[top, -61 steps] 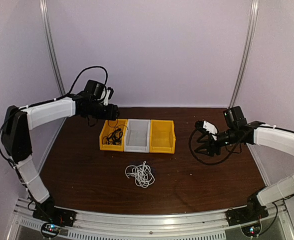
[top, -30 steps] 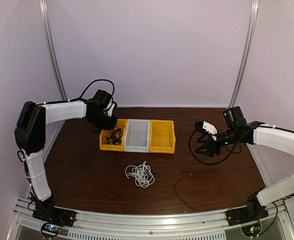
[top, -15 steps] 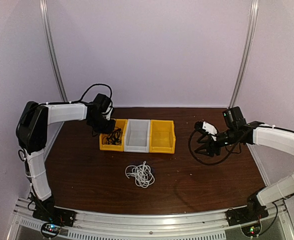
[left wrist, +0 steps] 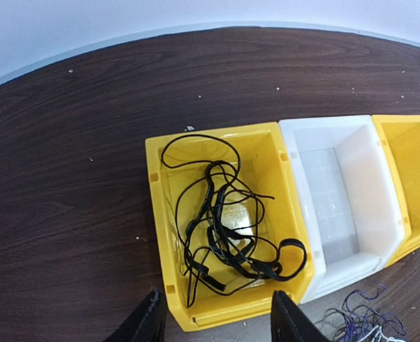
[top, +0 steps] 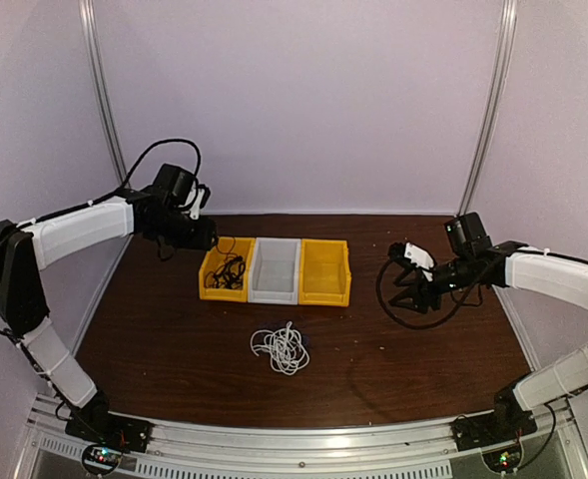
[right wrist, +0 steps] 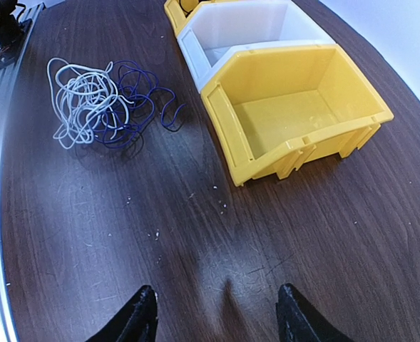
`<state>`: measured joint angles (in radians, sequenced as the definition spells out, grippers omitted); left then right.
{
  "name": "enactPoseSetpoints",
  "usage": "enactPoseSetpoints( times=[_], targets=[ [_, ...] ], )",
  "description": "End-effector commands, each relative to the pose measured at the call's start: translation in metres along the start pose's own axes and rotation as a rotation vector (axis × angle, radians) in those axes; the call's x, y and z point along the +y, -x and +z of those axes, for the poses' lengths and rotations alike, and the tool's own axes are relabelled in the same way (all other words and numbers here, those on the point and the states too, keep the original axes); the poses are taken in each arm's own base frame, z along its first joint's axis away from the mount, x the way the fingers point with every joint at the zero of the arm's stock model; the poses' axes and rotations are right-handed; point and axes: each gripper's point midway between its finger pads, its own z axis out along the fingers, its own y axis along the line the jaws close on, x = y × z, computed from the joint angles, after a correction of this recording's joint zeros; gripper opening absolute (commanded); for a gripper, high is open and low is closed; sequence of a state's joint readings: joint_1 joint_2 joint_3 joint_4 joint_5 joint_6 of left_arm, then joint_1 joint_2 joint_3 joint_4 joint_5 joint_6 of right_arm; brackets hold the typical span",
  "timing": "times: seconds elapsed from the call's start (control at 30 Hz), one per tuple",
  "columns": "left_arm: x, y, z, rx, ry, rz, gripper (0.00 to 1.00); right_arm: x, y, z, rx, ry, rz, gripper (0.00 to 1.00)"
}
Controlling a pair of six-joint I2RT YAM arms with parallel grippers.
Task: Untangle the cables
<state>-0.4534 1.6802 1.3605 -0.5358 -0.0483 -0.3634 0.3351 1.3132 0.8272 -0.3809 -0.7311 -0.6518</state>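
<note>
A black cable (left wrist: 227, 228) lies in a loose tangle inside the left yellow bin (left wrist: 155, 214). My left gripper (left wrist: 217, 313) hangs above that bin's near wall, open, with nothing between its fingers. In the top view the left gripper (top: 202, 235) sits just beyond the left yellow bin's (top: 212, 274) far left corner. A white cable (right wrist: 81, 100) and a dark purple cable (right wrist: 135, 107) lie knotted together on the table in front of the bins, seen as one heap (top: 282, 349) from above. My right gripper (right wrist: 217, 299) is open over bare wood to the right of the bins, and shows in the top view (top: 408, 284).
A white bin (top: 274, 269) and a second yellow bin (top: 325, 271) stand in a row beside the first, both with nothing in them. The right yellow bin (right wrist: 295, 114) is closest to my right gripper. Metal posts and walls border the table's back.
My left arm has pulled back up and to the left from the left yellow bin, and its jaws now stand open. The black cable stays in the bin. The right arm has not moved.
</note>
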Motion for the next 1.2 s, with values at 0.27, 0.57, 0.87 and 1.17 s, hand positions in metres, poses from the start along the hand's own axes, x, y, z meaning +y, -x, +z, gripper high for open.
enactPoseSetpoints(
  times=[0.27, 0.57, 0.87, 1.17],
  targets=[
    [-0.037, -0.017, -0.075, -0.221, -0.268, 0.117, 0.54, 0.012, 0.052, 0.022, 0.055, 0.044, -0.156, 0.52],
    [-0.031, -0.037, -0.075, -0.250, -0.269, 0.130, 0.59, 0.048, 0.086, 0.082, 0.149, 0.127, -0.347, 0.46],
    [-0.020, -0.037, -0.071, -0.238, -0.202, 0.110, 0.60, 0.078, 0.095, 0.147, 0.243, 0.150, -0.481, 0.47],
    [-0.018, -0.036, -0.070, -0.244, -0.191, 0.104, 0.60, 0.108, 0.094, 0.169, 0.255, 0.180, -0.557, 0.50]
  ],
)
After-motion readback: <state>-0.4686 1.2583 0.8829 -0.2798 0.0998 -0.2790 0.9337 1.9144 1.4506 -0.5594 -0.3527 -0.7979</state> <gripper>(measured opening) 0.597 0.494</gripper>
